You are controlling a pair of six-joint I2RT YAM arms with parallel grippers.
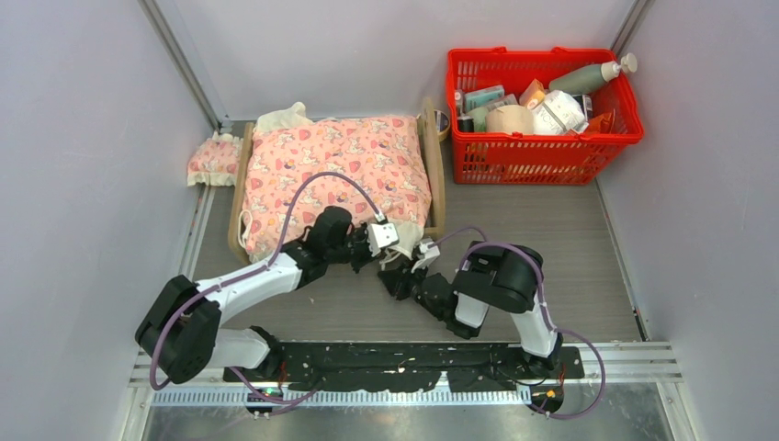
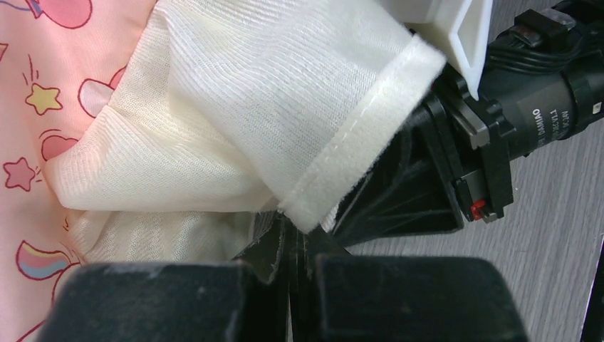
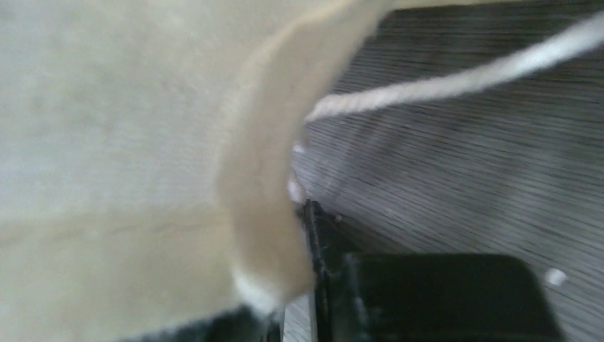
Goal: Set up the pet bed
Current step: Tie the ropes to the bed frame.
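Top external view gave us the layout: the pet bed [image 1: 434,165] stood toward 11 o'clock on the table [image 1: 551,248], its plywood rails showing at either side of the pink blanket [image 1: 340,165] spread over it. A small frilled pillow [image 1: 214,161] lay off the frame at the bed's 9 o'clock, and the red basket [image 1: 542,152] sat close by at 2 o'clock. Both arms met at the bed's 5 o'clock corner, the left gripper [image 1: 387,255] just beside the right gripper [image 1: 401,274]. We judged they were there to handle the tie cords at that corner.

From above, the fingers were too small to read. The left wrist view settled its side: the left gripper's jaws were clamped tight on the blanket's cream frill [image 2: 235,121], whose hemmed edge folded over them. The right wrist view was blurred; cream cloth ran down toward the right gripper's narrow gap, but we could not tell whether it was pinched.
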